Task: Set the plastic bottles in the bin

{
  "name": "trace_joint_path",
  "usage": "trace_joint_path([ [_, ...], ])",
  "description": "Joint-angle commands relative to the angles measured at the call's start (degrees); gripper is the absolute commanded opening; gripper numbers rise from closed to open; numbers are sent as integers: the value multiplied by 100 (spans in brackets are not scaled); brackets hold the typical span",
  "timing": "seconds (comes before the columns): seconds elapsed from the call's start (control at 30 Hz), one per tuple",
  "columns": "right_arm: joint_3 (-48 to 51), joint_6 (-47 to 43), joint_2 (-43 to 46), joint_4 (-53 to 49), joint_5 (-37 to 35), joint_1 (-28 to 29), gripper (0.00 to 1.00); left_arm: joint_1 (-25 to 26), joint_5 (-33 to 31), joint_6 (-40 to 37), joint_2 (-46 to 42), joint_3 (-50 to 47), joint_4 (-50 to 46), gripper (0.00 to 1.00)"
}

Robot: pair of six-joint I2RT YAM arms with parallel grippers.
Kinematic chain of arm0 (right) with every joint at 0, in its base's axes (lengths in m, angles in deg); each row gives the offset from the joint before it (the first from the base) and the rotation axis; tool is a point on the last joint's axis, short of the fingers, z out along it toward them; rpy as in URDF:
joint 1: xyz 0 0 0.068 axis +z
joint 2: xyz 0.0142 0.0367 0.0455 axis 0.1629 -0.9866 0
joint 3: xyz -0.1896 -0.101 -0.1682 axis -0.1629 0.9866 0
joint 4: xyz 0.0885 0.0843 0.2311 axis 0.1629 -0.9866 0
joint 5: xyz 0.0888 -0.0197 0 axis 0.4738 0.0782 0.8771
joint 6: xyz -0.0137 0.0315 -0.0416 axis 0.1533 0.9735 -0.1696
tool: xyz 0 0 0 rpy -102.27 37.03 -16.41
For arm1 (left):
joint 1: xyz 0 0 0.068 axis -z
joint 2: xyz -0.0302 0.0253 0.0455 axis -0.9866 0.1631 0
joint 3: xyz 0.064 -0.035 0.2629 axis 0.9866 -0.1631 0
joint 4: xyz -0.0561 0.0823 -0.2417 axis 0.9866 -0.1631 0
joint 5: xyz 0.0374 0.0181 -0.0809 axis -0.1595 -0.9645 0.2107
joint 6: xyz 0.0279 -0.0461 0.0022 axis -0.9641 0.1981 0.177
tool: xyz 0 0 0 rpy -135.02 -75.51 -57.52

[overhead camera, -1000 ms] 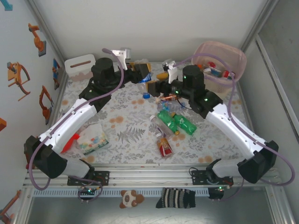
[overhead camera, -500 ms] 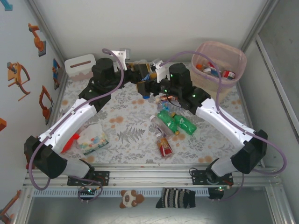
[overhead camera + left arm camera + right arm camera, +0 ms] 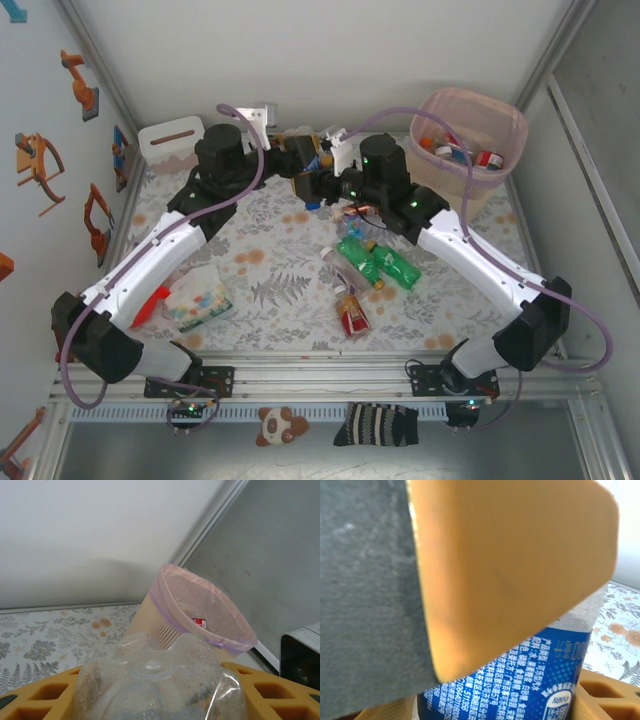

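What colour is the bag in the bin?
Pink bag, best seen in the left wrist view.

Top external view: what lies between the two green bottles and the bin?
In the top view, the right arm crosses that stretch between the green bottles and the bin, hiding the cloth beneath.

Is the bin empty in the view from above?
No, a few bottles with red and white caps lie inside the bin.

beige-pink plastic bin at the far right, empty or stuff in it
Not empty: from above, several small plastic bottles, red caps showing, lie inside the beige-pink bin.
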Motion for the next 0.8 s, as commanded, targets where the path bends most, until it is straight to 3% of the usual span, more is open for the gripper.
trace_joint_path([
  [0.0, -183, 97, 22, 62, -204, -14, 59, 4, 32, -26, -277, -70, 115, 58],
  [0.37, -362, 63, 233, -268, -581, -83, 56, -183, -371, -34, -774, -248, -162, 82],
  [0.6, -637, -15, 396, -791, -866, -366, 54, -368, -480, -72, -1163, -485, -359, 85],
  [0.77, -1066, 233, 476, -1456, -1174, -890, 53, -411, -468, -67, -1278, -654, -467, 85],
])
